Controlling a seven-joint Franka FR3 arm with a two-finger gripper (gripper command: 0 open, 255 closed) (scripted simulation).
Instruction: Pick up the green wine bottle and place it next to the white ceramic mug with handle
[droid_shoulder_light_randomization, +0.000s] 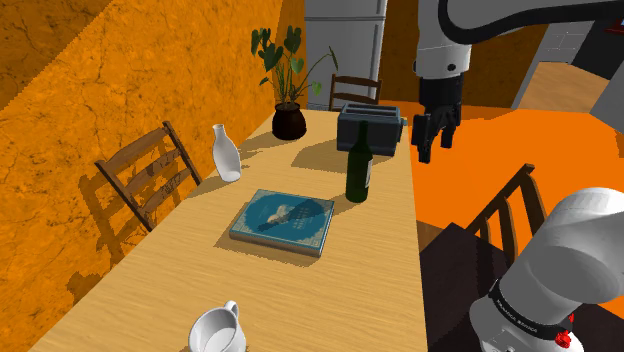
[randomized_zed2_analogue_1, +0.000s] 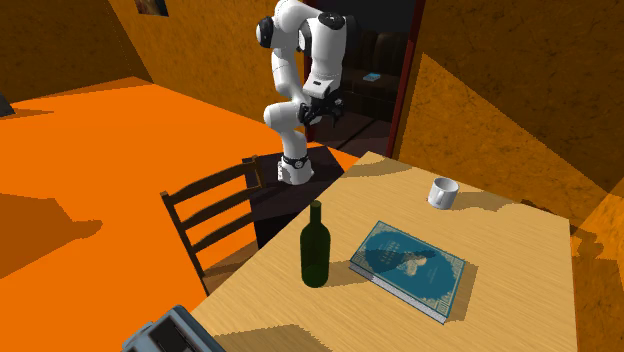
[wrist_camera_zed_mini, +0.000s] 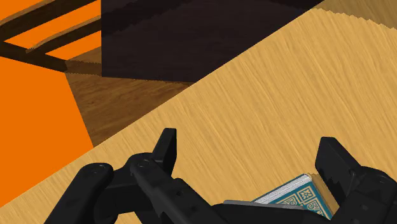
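The dark green wine bottle (droid_shoulder_light_randomization: 360, 165) (randomized_zed2_analogue_1: 316, 250) stands upright on the wooden table (droid_shoulder_light_randomization: 150, 290), beside a teal book (droid_shoulder_light_randomization: 284, 220) (randomized_zed2_analogue_1: 410, 265). The white mug (droid_shoulder_light_randomization: 218, 330) (randomized_zed2_analogue_1: 442, 192) with a handle sits at the table's end nearest the stand, far from the bottle. My black gripper (droid_shoulder_light_randomization: 432, 135) (randomized_zed2_analogue_1: 322, 108) hangs in the air off the table's long edge, to the right of the bottle in the shoulder view and above it. In the wrist view the gripper (wrist_camera_zed_mini: 250, 153) is open over the table edge, with nothing between its fingers and the book's corner (wrist_camera_zed_mini: 299, 194) below them.
A dark toaster (droid_shoulder_light_randomization: 370, 128) (randomized_zed2_analogue_1: 170, 335) stands just behind the bottle. A white vase (droid_shoulder_light_randomization: 226, 152) and a potted plant (droid_shoulder_light_randomization: 288, 80) are further along the table. Wooden chairs (droid_shoulder_light_randomization: 150, 175) (randomized_zed2_analogue_1: 215, 215) flank the table, one under the gripper's side.
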